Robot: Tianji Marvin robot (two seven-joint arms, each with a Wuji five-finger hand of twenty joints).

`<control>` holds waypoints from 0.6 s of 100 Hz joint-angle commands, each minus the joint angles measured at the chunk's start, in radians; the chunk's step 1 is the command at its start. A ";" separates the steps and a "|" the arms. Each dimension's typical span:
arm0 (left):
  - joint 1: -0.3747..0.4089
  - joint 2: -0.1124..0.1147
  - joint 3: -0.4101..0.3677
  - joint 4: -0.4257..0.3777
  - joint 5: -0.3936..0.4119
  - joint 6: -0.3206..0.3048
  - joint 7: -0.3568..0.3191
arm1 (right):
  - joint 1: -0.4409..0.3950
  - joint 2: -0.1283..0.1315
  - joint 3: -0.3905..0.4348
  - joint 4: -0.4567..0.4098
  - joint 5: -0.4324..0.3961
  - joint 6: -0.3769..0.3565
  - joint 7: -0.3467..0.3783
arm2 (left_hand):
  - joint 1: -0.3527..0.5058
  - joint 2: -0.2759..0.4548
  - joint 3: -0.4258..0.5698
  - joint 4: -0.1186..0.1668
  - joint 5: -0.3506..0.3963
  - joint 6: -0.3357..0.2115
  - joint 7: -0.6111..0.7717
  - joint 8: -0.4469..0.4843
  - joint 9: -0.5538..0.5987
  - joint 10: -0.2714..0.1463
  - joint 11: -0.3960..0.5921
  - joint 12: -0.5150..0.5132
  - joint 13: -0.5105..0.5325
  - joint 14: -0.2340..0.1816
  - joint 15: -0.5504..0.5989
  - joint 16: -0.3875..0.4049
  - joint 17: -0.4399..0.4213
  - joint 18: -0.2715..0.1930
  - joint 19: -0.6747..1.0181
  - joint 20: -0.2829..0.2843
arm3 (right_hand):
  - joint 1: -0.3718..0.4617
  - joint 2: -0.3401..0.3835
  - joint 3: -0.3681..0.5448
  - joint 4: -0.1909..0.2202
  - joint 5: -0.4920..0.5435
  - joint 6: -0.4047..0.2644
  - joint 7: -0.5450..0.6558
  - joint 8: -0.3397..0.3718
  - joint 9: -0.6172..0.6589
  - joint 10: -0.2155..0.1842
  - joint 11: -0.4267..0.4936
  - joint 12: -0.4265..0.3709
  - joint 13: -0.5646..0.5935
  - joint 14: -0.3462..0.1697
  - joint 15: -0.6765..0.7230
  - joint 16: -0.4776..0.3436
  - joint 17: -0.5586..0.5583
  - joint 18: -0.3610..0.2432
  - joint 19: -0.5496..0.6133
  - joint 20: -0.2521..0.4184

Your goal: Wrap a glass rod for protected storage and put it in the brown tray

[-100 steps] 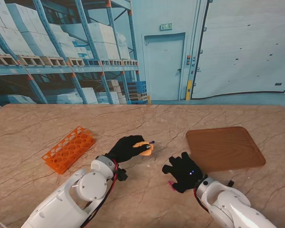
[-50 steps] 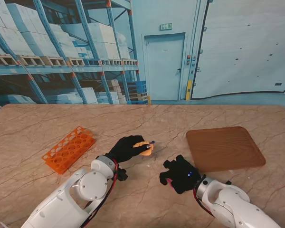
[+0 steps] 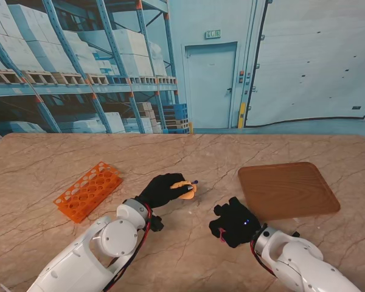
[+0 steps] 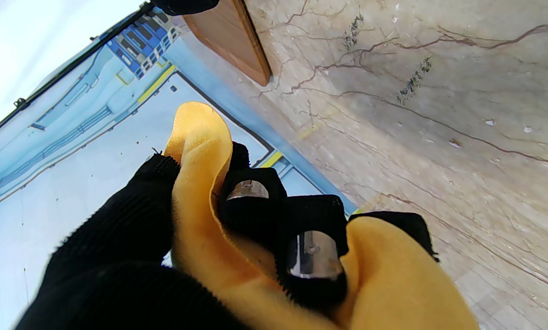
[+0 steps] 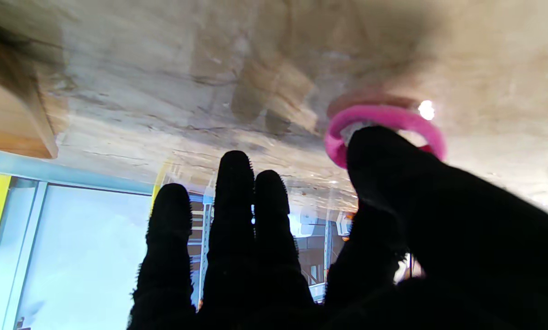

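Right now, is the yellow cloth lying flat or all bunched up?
Bunched up. The yellow cloth is folded and gripped inside the left hand, its fingers closed around it.

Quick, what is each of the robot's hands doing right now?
Left hand: shut on the orange cloth bundle.
Right hand: fingers spread, a pink elastic ring at its thumb; whether it holds it cannot be told.
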 commanded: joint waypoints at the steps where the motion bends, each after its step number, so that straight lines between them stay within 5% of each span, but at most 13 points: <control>1: 0.004 -0.004 0.001 0.000 -0.002 -0.001 -0.002 | -0.014 0.000 0.007 -0.009 -0.005 0.002 -0.001 | 0.009 -0.010 0.040 0.003 0.006 -0.008 0.001 -0.004 0.052 -0.050 0.041 -0.001 0.069 0.026 0.140 0.001 -0.010 -0.029 0.247 0.030 | -0.036 0.039 -0.025 -0.043 0.017 0.056 -0.002 -0.031 0.013 0.004 0.003 -0.005 0.003 0.005 0.009 0.002 -0.008 0.012 -0.014 0.011; 38: -0.007 -0.006 0.026 0.011 0.064 0.020 0.031 | -0.062 -0.021 0.118 -0.074 0.018 -0.010 -0.068 | 0.028 -0.076 0.050 -0.003 -0.002 -0.015 0.022 -0.018 0.065 -0.068 0.067 0.004 0.070 0.013 0.135 -0.001 -0.011 -0.027 0.247 0.010 | -0.029 0.061 -0.092 -0.072 0.035 0.105 -0.015 -0.074 0.071 0.011 0.008 0.009 0.037 0.016 0.027 0.014 0.016 0.014 0.000 0.018; 60: -0.019 -0.005 0.045 0.030 0.095 0.017 0.036 | -0.050 -0.050 0.131 -0.095 0.100 0.029 -0.130 | -0.054 -0.103 0.063 0.001 0.028 0.016 0.019 -0.031 0.098 -0.083 0.121 0.004 0.070 0.003 0.145 -0.011 -0.014 -0.005 0.247 -0.006 | -0.015 0.085 -0.127 -0.067 0.021 0.126 -0.015 -0.080 0.083 0.029 0.023 0.022 0.044 0.028 0.056 0.028 0.021 0.015 0.023 0.022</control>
